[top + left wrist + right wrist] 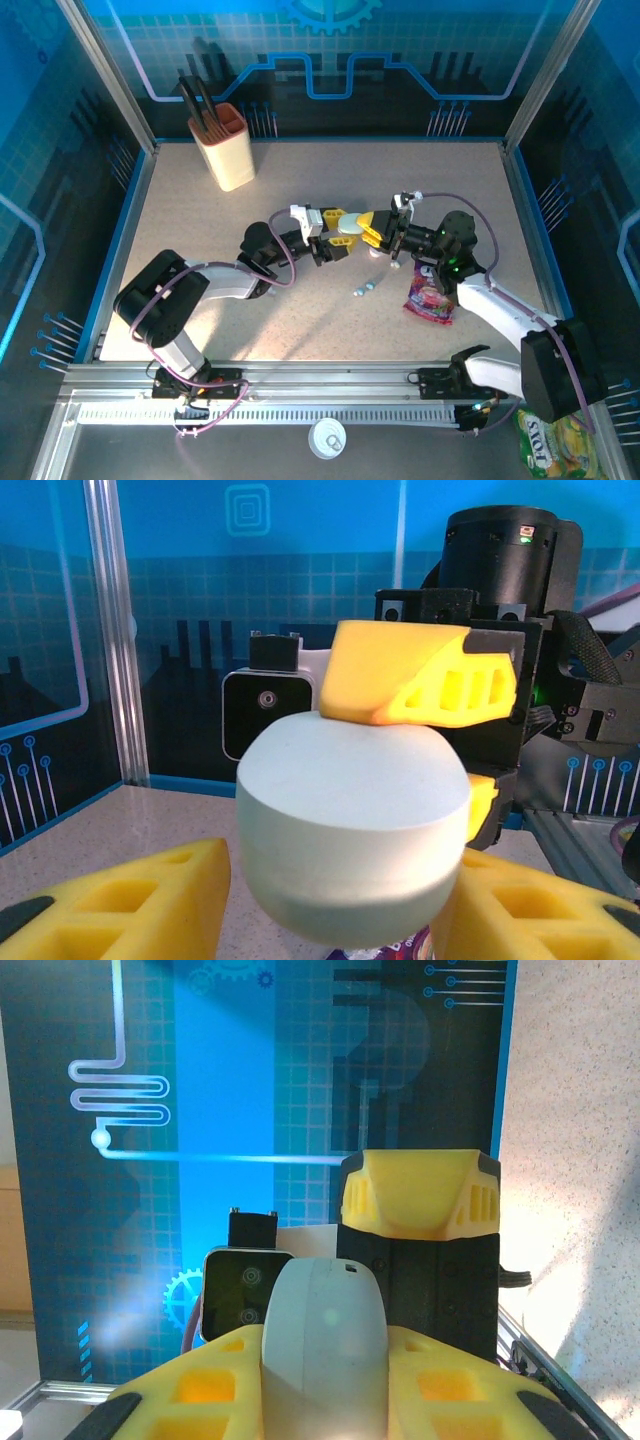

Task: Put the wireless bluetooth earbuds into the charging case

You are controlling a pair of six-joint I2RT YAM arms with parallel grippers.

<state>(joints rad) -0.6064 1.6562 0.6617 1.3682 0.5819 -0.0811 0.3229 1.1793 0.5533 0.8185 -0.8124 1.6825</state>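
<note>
The right fingers (400,675) are clamping the pale case (350,830). The left fingers (130,900) are flanking it, contact unclear. Earbuds (365,288) and a snack packet (430,297) are lying on the table (300,200) below them.

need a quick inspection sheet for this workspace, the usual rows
surface: speckled beige tabletop, no spills seen
job's things: pale rounded pebble-shaped charging case held up between both grippers; tiny light-blue earbuds lying loose on the tabletop
clutter: cream cup of dark utensils at the far left; pink-purple snack packet near the earbuds
grippers: right gripper shut on the case; left gripper has its fingers either side of the case, contact unclear
cables: purple cables loop along both arms, away from the earbuds
surroundings: blue printed panels in a metal frame
</note>
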